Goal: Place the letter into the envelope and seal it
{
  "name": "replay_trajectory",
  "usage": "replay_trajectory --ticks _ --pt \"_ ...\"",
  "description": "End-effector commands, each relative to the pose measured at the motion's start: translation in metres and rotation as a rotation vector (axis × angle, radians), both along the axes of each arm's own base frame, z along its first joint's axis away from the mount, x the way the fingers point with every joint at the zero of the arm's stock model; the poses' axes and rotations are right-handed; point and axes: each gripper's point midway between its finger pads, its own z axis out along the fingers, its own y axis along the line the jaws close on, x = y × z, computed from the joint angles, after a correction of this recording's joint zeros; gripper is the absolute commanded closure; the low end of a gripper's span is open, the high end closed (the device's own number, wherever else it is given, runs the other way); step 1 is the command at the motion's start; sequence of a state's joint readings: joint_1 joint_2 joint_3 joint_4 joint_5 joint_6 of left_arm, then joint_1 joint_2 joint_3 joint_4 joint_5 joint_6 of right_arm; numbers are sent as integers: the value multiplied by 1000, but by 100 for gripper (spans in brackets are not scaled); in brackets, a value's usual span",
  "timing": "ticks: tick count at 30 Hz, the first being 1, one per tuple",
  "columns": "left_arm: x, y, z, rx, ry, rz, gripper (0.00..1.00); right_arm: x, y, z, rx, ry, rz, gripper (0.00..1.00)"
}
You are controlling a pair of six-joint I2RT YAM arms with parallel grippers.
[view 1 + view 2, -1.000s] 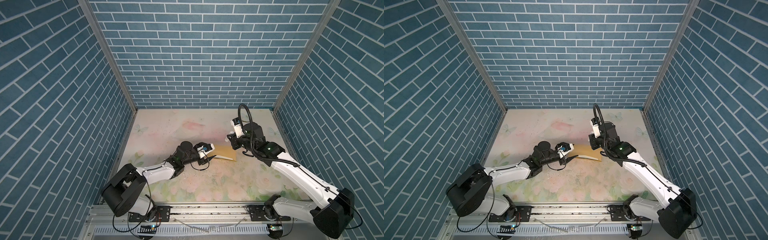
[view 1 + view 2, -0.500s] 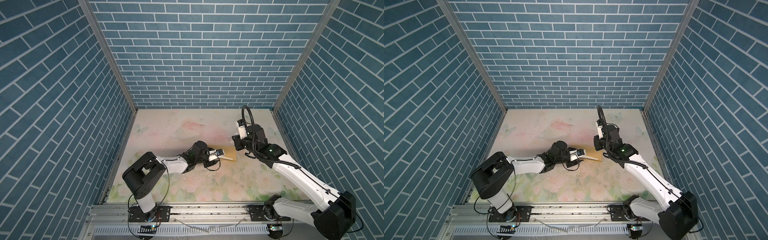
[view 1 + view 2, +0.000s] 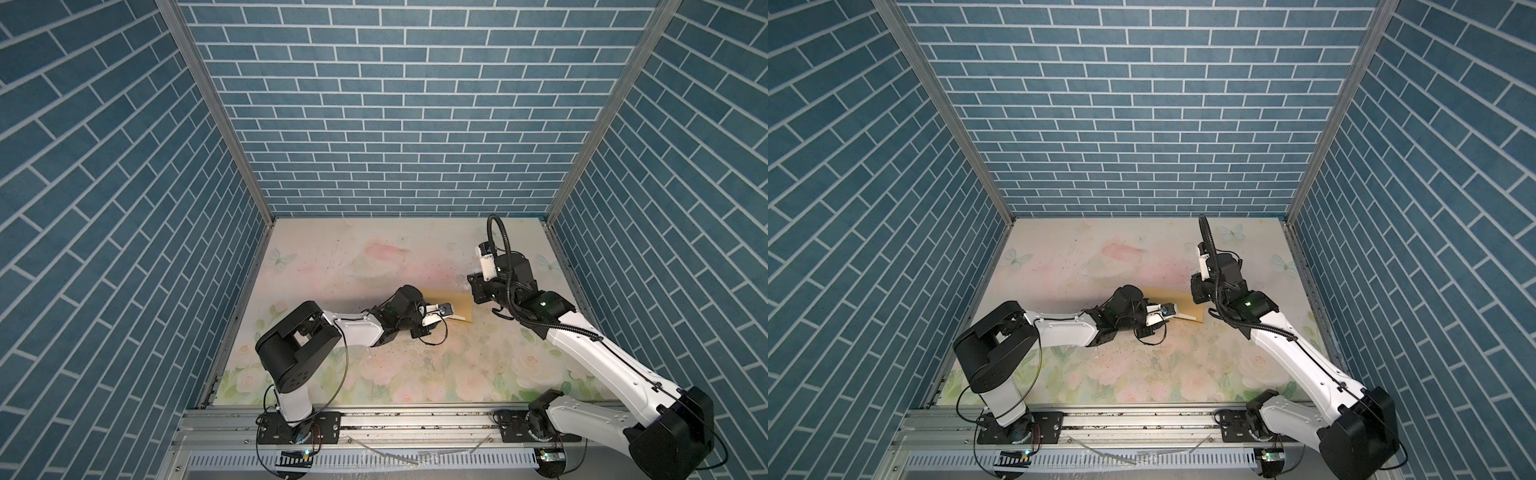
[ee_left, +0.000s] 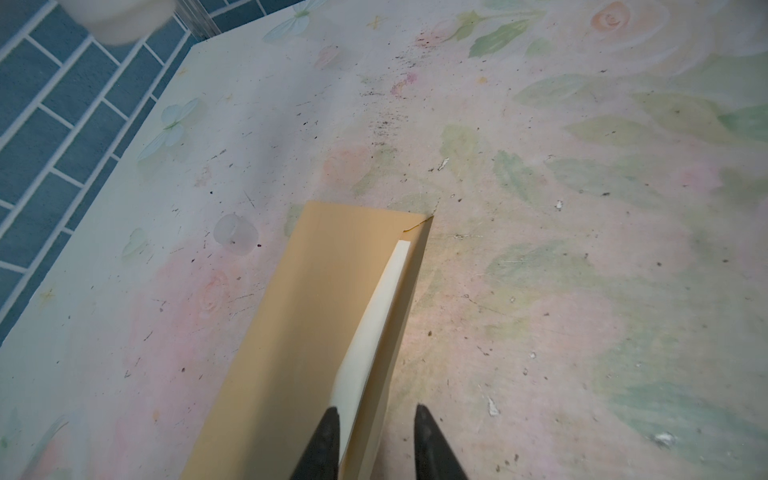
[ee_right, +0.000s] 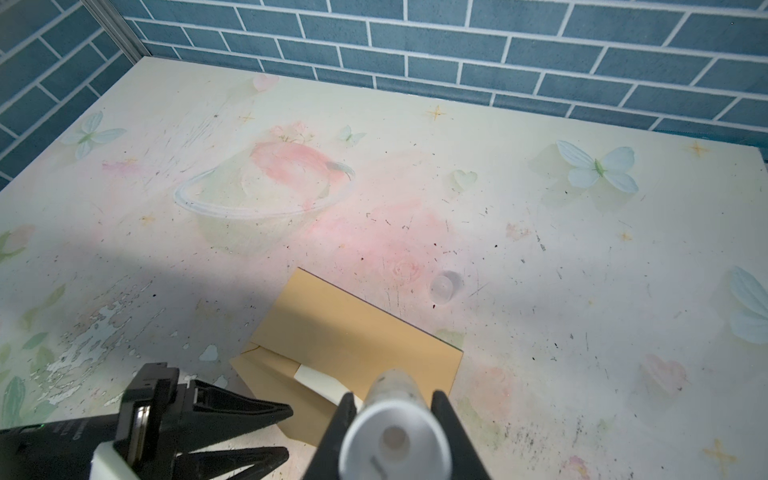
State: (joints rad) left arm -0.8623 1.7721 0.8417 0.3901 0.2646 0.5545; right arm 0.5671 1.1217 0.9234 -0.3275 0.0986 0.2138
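Mustard envelope (image 3: 451, 303) lies mid-worktop (image 3: 374, 257), letter (image 4: 374, 316) tucked under its raised flap. Left fingers (image 4: 328, 440) straddle that flap edge, not yet pinched, likely to fold it. Right fingers (image 5: 446, 424) clamp a white stick (image 5: 395, 432), presumably for sealing.

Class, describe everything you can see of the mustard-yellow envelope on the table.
The envelope is a plain mustard-yellow paper rectangle lying flat on the flowered table. Along one long side a narrow strip is folded over, and a pale cream edge of paper shows in that fold. The left gripper straddles this edge with a gap between its fingers. The right gripper, shut on a white stick, hovers over a corner. No emblem is visible.
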Motion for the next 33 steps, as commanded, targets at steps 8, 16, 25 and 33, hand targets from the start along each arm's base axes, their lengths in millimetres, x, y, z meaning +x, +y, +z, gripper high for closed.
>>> replay_trajectory --ticks 8,16,25,33 --pt "1 2 -16 78 -21 49 88 0 0 -5 52 16 -17 100" --pt "-3 22 0 168 -102 223 100 -2 12 -10 88 41 32 100" --pt "-17 37 -2 153 -7 391 100 0 25 -13 116 39 89 100" --pt "-17 24 2 40 72 453 96 7 34 -18 96 39 133 100"
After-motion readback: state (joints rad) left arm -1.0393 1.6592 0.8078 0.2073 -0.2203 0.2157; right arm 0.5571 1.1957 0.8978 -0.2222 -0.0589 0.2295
